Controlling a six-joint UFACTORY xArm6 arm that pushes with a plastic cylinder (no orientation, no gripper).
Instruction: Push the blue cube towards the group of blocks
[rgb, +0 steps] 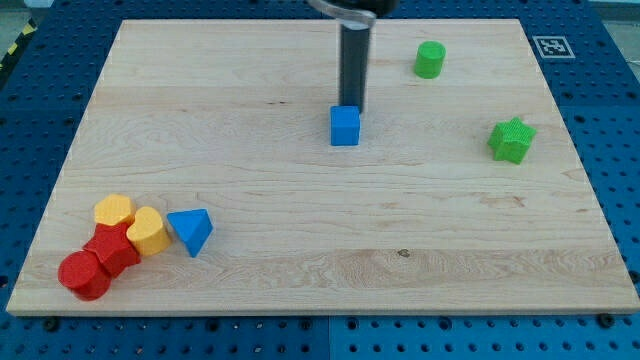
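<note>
The blue cube (345, 126) sits on the wooden board (320, 230) a little above the middle. My tip (352, 107) is right behind the cube, at its top side in the view, touching or nearly touching it. The group of blocks lies at the view's bottom left: a blue triangular block (191, 230), a yellow heart-shaped block (149, 231), a yellow hexagonal block, a red block (112, 250) and a red cylinder (84, 275).
A green cylinder (430, 59) stands at the view's top right. A green star-shaped block (511, 139) lies at the right. A marker tag (552, 46) sits just outside the board's top right corner.
</note>
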